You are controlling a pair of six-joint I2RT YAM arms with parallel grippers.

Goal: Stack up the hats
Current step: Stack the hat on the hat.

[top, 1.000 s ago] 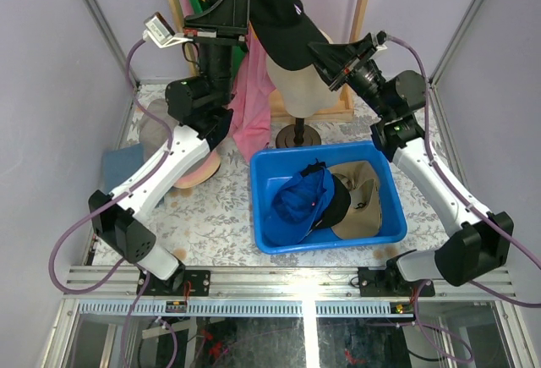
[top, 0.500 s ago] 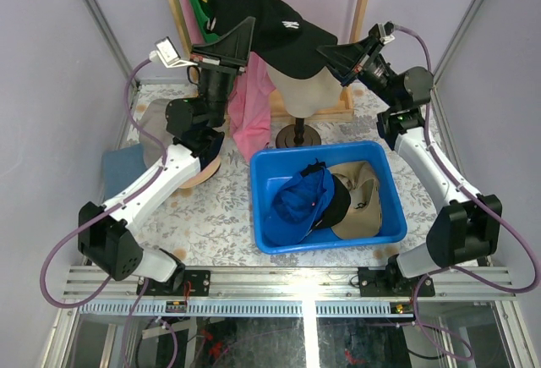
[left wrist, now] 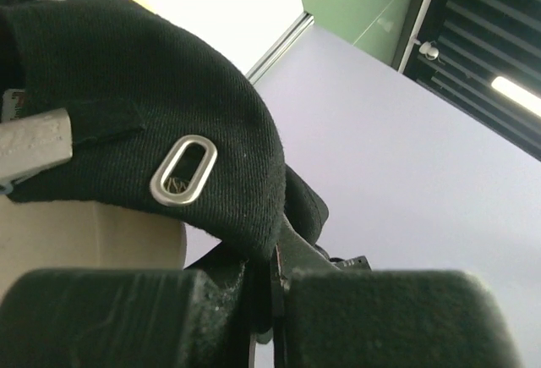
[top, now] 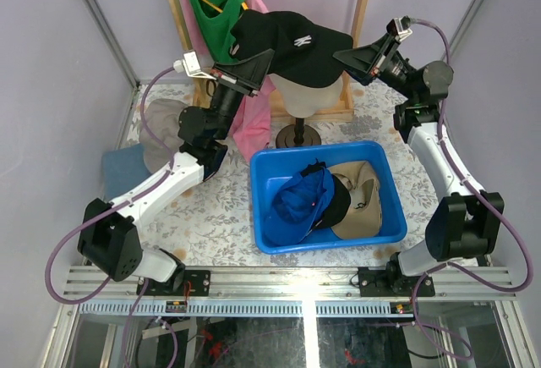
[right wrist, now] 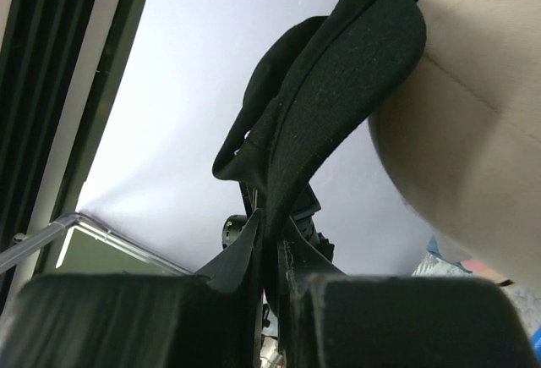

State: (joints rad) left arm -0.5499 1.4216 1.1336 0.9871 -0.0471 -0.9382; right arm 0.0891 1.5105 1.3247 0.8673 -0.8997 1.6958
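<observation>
A black baseball cap point(top: 292, 42) with a white logo hangs over the cream mannequin head point(top: 304, 89), stretched between both arms. My left gripper point(top: 254, 68) is shut on the cap's back edge point(left wrist: 169, 114), just below its metal strap buckle point(left wrist: 183, 169). My right gripper point(top: 351, 57) is shut on the cap's brim point(right wrist: 338, 89), beside the mannequin head point(right wrist: 473, 131). A blue cap point(top: 297, 203) and a beige hat point(top: 365, 190) lie together in the blue bin point(top: 314, 150). A grey-taupe bucket hat point(top: 161, 123) lies on the table at the left.
The mannequin's round black stand point(top: 297, 136) sits just behind the bin. Pink point(top: 252, 127) and green point(top: 215, 13) shirts hang on a wooden rack point(top: 363, 13) at the back. A blue fabric item point(top: 118, 169) lies at the table's left edge.
The right gripper has closed on the cap's brim. Both arms have shifted right with the cap, which now sits over the mannequin head; more of the green shirt has come into view.
</observation>
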